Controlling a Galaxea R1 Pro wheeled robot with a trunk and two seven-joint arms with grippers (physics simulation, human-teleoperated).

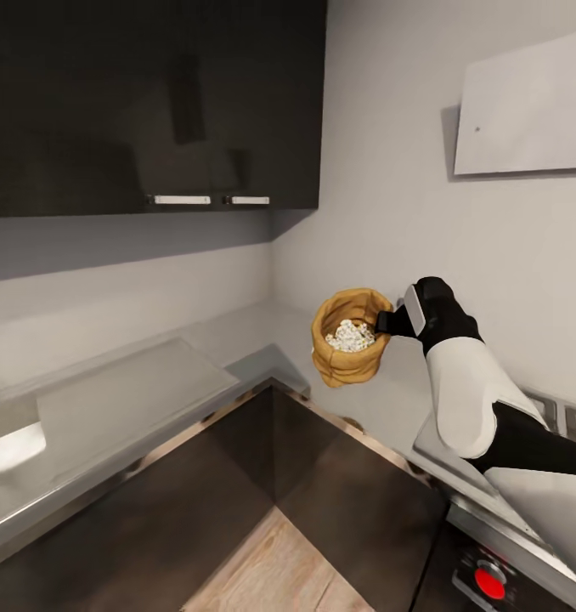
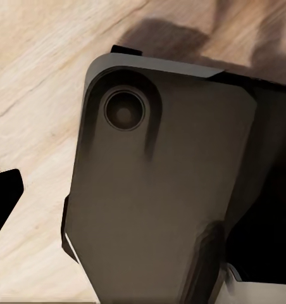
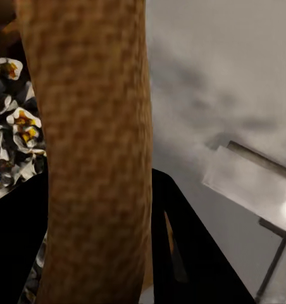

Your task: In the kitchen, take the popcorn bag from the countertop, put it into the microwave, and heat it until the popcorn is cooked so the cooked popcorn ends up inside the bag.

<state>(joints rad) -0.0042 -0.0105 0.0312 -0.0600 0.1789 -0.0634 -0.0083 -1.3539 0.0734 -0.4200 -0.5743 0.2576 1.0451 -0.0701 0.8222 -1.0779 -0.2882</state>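
above the corner of the grey surface [image 1: 237,340], the right gripper [image 1: 388,321] holds the popcorn bag [image 1: 350,348] up in the air, its jaws clenched on the sack's rolled rim at the side nearest the arm; in the right wrist view that rim [image 3: 92,152] runs as a thick burlap band between the dark fingers. i'd say the carrying step is in hand: the bag is off the surface and apart from it, and it has yet to go into the microwave, which i can't see from here. the next move calls for turning toward wherever the microwave stands, keeping the sack level so nothing spills. the bag looks squat and tan-orange, slightly creased low down, mouth open upward, with the popcorn [image 1: 350,336] heaped inside, whitish with yellow flecks. as for the left jaws, i cannot tell; that wrist view gives a dark grey panel [image 2: 162,190] over wooden floor [image 2: 35,69].
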